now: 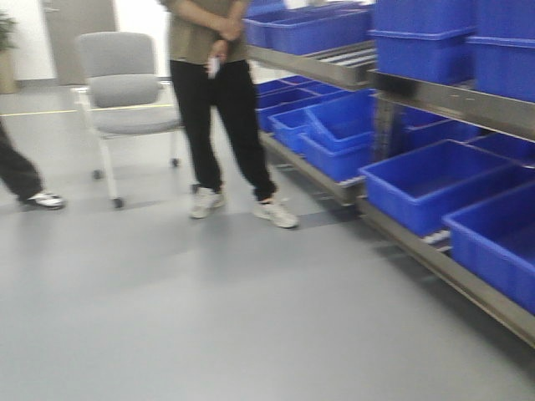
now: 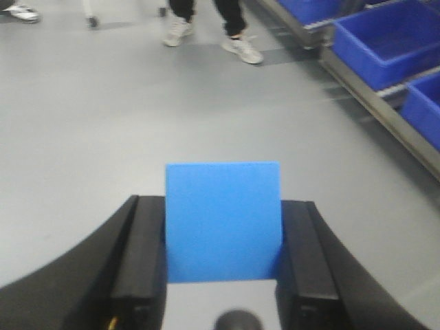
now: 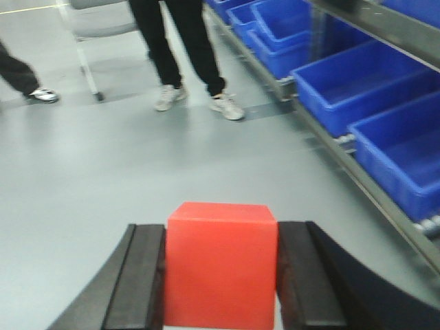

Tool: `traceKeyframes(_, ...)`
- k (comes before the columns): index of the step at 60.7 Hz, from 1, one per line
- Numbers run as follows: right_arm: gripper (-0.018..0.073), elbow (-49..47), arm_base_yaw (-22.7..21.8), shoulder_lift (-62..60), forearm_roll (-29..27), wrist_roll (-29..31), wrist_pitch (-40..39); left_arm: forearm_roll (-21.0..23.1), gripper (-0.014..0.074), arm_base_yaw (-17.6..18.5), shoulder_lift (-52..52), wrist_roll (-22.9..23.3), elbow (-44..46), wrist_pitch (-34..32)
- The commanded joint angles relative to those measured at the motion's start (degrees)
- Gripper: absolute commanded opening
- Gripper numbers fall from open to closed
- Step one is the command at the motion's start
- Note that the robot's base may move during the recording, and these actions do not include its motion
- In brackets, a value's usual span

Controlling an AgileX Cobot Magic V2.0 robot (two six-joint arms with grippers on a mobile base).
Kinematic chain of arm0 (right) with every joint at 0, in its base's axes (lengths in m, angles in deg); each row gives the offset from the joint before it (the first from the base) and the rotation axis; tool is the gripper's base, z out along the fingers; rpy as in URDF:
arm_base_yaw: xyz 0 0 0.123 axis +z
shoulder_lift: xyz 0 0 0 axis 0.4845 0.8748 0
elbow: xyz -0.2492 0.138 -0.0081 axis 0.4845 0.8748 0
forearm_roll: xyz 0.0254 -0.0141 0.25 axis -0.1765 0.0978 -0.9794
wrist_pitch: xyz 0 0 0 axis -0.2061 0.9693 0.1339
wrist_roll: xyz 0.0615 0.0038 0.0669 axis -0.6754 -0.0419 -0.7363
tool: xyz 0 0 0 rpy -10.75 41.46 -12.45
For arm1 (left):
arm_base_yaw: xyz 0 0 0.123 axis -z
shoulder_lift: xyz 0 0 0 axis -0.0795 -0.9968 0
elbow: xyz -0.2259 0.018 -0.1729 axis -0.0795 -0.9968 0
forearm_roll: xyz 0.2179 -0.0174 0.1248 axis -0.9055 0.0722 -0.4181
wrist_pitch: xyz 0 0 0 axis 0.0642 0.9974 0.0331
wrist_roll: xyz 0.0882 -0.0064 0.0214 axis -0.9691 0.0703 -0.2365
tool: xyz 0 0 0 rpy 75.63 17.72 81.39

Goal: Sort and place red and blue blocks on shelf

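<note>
While the left gripper (image 2: 223, 206) holds the blue block (image 2: 223, 223) tight, the right gripper (image 3: 221, 234) holds the red block (image 3: 220, 268) tight, both near the shelf (image 1: 451, 100) with big blue bins (image 1: 435, 180).

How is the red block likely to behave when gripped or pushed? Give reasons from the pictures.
It probably will not roll: the red block has flat faces and square edges. It seems stiff, as its sides look undented between the pads. Its matte surface suggests little slipping.
</note>
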Motion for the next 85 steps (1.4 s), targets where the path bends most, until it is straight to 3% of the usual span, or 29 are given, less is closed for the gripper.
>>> traceKeyframes(1,0.006,-1.74,-0.4,0.08,0.49,0.08,-5.37,-0.09,0.0127,-0.07,0.16,0.06,1.71,-4.61)
traceKeyframes(85,0.006,-1.74,-0.4,0.08,0.49,0.08,-5.37,-0.09,0.0127,-0.07,0.16,0.06,1.71,-4.61)
